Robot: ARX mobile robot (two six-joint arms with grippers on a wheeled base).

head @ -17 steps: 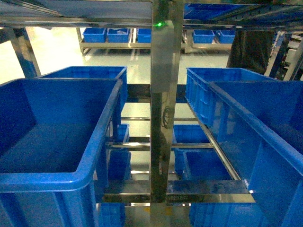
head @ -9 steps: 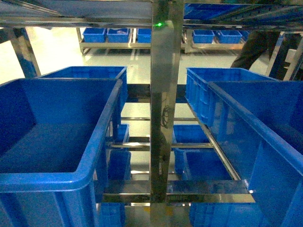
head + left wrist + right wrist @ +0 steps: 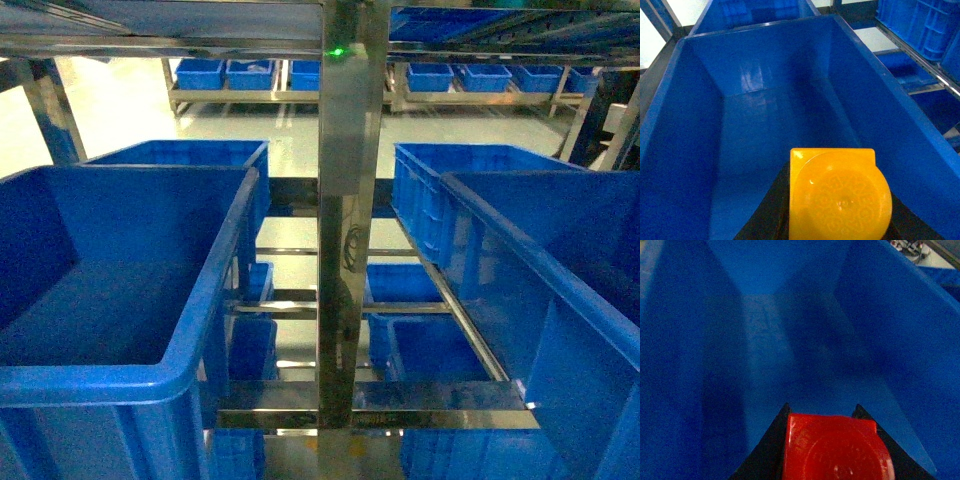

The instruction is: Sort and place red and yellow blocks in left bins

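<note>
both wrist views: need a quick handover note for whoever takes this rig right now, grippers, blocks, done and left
Left gripper: shut on the yellow block, held above the inside of a blue bin.
Right gripper: shut on the red block, held above the inside of another blue crate.
Head view shows neither arm nor block, so which crate is which cannot be confirmed.
Done: both blocks picked up.
Left: release each into its left bin; nothing dropped yet.

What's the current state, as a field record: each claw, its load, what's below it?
left claw: shut on yellow block
below left claw: blue bin, nothing seen inside
right claw: shut on red block
below right claw: blue bin, nothing seen inside
head view: blue bins on a metal rack; arms not in view
released: neither block yet
</note>
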